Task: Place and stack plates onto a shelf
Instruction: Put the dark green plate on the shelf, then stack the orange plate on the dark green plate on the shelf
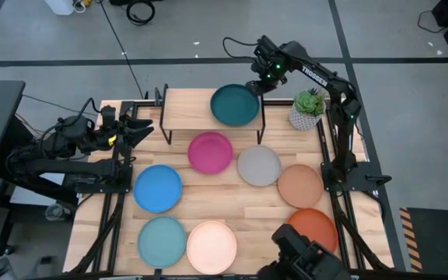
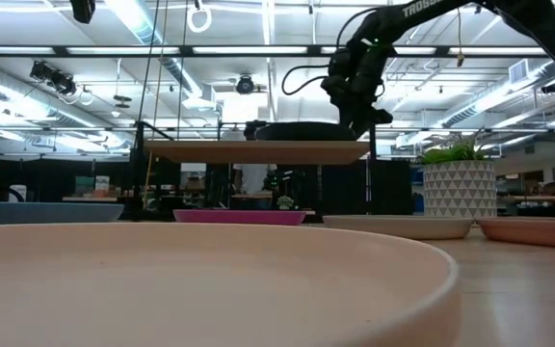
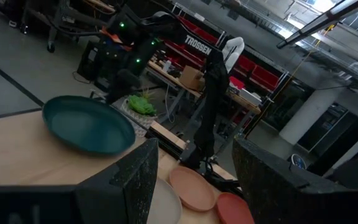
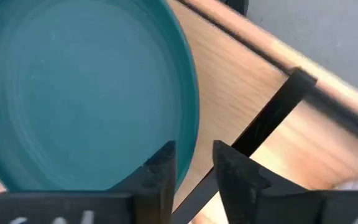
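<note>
The teal plate lies flat on the right half of the light-wood shelf, and my right gripper stands over its far-right rim. In the right wrist view the gripper is opening at that rim. Seven more plates lie on the table: magenta, grey, tan, orange, blue, light blue and cream-white. My left gripper waits open at the table's left edge, beside the shelf. My right gripper is letting go of the teal plate at its far-right rim. One finger is over the inside of the plate and the other is outside the rim. The fingers come from above, slanting down. The plate's base rests flat on the shelf.
A potted plant in a white pot stands right of the shelf, close to my right arm. The shelf's left half is bare board. The slatted tabletop shows bare wood between the plates. A black leg of the shelf runs under my right gripper.
</note>
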`<state>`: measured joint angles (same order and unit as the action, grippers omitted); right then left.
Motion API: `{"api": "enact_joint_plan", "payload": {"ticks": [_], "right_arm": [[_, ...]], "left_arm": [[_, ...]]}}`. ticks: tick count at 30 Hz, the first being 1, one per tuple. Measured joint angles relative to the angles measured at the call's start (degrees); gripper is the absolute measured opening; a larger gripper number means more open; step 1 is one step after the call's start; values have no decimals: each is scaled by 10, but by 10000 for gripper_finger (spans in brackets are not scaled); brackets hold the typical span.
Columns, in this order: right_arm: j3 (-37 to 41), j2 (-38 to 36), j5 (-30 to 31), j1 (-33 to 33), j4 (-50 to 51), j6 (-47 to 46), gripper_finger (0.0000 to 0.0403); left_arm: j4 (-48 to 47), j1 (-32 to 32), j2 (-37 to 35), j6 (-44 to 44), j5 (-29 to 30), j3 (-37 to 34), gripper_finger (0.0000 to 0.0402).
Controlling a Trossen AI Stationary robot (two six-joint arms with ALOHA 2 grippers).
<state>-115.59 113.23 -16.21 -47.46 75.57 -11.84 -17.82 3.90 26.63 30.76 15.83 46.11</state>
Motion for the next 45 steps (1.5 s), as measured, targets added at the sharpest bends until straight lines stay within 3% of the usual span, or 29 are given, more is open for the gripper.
{"api": "enact_joint_plan", "payload": {"ticks": [9,23,27,33,37,45], "right_arm": [[1,-90,52,20,14,-10,139],[17,-233,115,193,98,-13,138],[100,-277,123,232,84,-38,138],[299,-363,115,282,22,-65,138],[406,-397,73,323,-2,-62,138],[534,-392,1,508,-56,-12,138]], "left_arm": [[0,0,0,0,0,0,215],[16,0,0,6,0,0,215],[16,0,0,45,-1,0,215],[16,0,0,84,-1,0,215],[21,0,0,94,-2,0,215],[22,0,0,92,-10,0,215]]}}
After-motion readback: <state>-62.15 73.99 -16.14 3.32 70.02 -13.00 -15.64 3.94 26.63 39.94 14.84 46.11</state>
